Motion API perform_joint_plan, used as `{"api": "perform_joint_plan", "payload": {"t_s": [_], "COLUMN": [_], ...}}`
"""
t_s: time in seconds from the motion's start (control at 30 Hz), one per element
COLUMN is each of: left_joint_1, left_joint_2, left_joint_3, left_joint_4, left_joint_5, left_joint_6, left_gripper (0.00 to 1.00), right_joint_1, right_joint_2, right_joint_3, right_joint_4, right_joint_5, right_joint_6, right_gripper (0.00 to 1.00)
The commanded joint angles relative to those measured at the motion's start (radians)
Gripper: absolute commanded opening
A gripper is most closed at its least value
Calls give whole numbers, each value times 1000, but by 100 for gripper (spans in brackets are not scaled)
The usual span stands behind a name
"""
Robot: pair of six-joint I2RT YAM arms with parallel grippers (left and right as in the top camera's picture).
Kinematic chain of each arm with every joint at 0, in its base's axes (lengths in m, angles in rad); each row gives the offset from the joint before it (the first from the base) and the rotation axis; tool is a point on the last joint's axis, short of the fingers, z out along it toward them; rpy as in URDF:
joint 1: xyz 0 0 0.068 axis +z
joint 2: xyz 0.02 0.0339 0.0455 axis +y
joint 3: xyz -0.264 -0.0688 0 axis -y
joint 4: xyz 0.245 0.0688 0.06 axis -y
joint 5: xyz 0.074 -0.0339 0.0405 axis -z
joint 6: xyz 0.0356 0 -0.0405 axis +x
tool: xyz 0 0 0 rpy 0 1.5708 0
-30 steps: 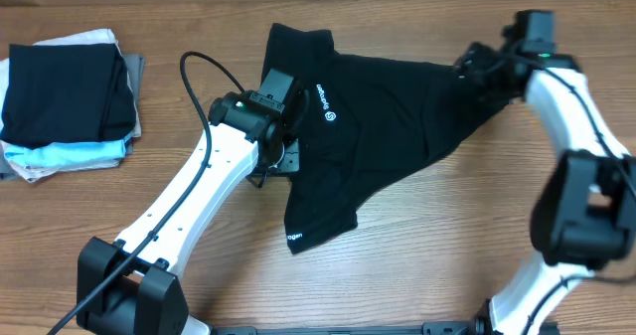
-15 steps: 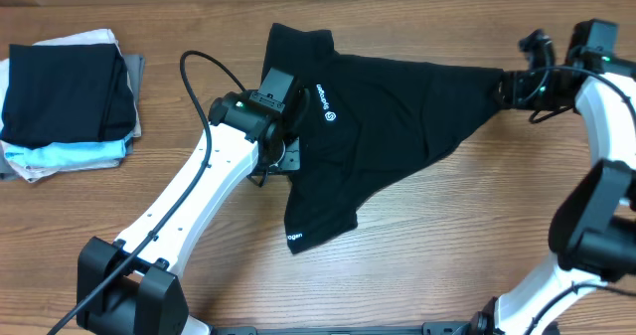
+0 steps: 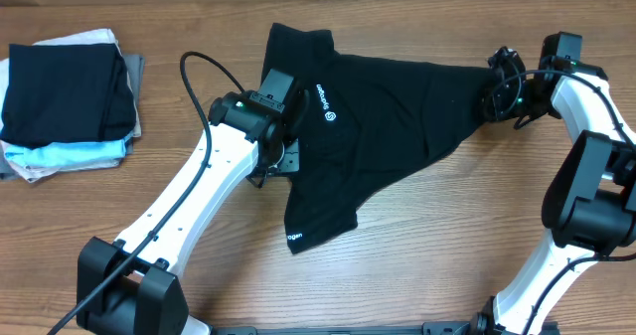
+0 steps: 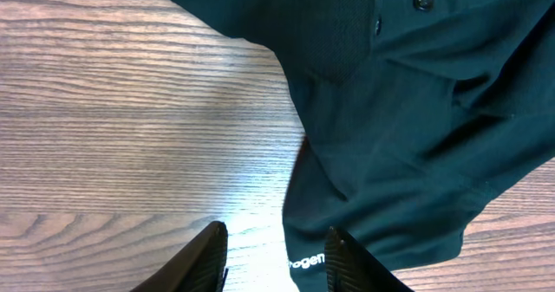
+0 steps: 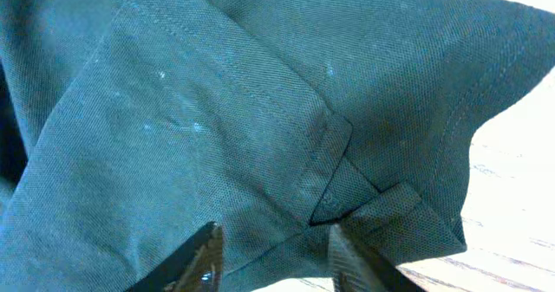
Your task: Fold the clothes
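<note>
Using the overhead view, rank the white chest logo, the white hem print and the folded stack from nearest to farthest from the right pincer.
Measured from the right pincer at the shirt's right tip:
1. white chest logo, mid-shirt beside the left arm's wrist.
2. white hem print, at the shirt's lower edge.
3. folded stack, at the table's far left.

Half a second ago the right gripper [image 3: 500, 88] was open above the shirt's [image 3: 388, 106] right corner. It has now eased back toward the shirt (its wrist has swung inward too), and the corner still lies as it did.
</note>
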Motion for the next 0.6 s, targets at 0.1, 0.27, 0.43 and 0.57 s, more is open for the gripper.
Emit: {"api": "perform_joint_plan", "payload": {"t_s": [0.1,0.27,0.43,0.57], "left_joint_1": [5,5,5,5], "left_joint_2": [4,4,4,4], "left_joint_3": [8,8,8,8], "left_joint_4": [4,4,7,6], "left_joint_5": [-6,-6,-6,-6], "left_joint_6": [16,16,15,15], "left_gripper": [41,41,41,42], "right_joint_1": [5,7,7,8], "right_joint_2": [22,27,39,39], "right_joint_3": [-7,-7,-7,-7], "right_joint_4": [34,40,40,46], "right_joint_5": [2,-18,-68,-88], "right_joint_6": [-19,-19,-19,-18], "right_gripper": [49,52,52,54]}}
